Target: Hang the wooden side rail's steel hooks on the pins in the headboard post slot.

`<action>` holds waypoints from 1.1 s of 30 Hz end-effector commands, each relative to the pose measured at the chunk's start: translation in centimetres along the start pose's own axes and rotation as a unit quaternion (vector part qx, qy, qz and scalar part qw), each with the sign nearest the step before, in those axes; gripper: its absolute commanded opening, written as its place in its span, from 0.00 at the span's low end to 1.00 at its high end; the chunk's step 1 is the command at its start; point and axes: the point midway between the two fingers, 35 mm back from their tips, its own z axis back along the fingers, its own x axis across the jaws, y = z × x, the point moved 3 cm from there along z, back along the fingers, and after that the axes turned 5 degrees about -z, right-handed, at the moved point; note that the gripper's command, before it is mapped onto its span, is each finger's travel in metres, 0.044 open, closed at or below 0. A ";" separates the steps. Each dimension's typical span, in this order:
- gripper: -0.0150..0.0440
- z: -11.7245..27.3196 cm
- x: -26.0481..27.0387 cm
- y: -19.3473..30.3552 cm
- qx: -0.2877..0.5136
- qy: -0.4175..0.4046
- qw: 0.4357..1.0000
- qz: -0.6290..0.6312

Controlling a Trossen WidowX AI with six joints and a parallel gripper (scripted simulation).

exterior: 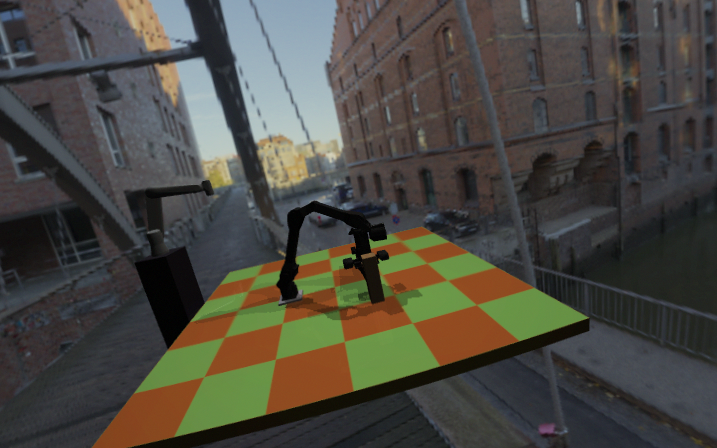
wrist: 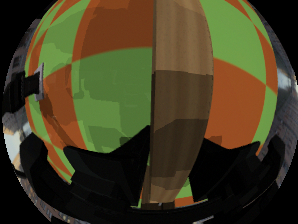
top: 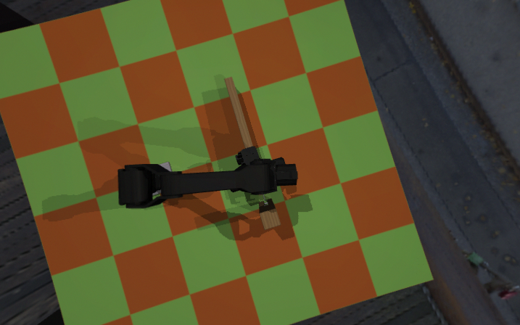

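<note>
The wooden side rail runs from the upper middle of the top view down under the arm, toward the headboard post. My gripper is shut on the rail, one black finger on each side of it. The post stands upright on the table, just past the arm in the top view. A small bit of pale metal shows at the post's rail-facing edge. The pins, the slot and how the hooks sit are hidden or too small to tell. I cannot tell whether the rail's far end touches the table.
The table has a green and orange checkered top. The arm reaches over the rail from its pale base plate. A dark pedestal with another arm-like shape stands beyond the table's left edge in the exterior view.
</note>
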 end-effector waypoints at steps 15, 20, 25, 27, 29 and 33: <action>0.25 0.4 -0.1 0.3 0.001 0.003 1.000 0.001; 0.25 0.3 -0.2 0.3 0.001 0.003 1.000 0.001; 0.25 0.3 -0.2 0.4 0.001 0.003 1.000 0.001; 0.25 0.2 -0.2 0.4 0.001 0.003 1.000 0.001; 0.25 0.2 -0.1 0.4 0.001 0.003 1.000 0.001; 0.25 0.2 -0.1 0.5 0.001 0.003 1.000 0.001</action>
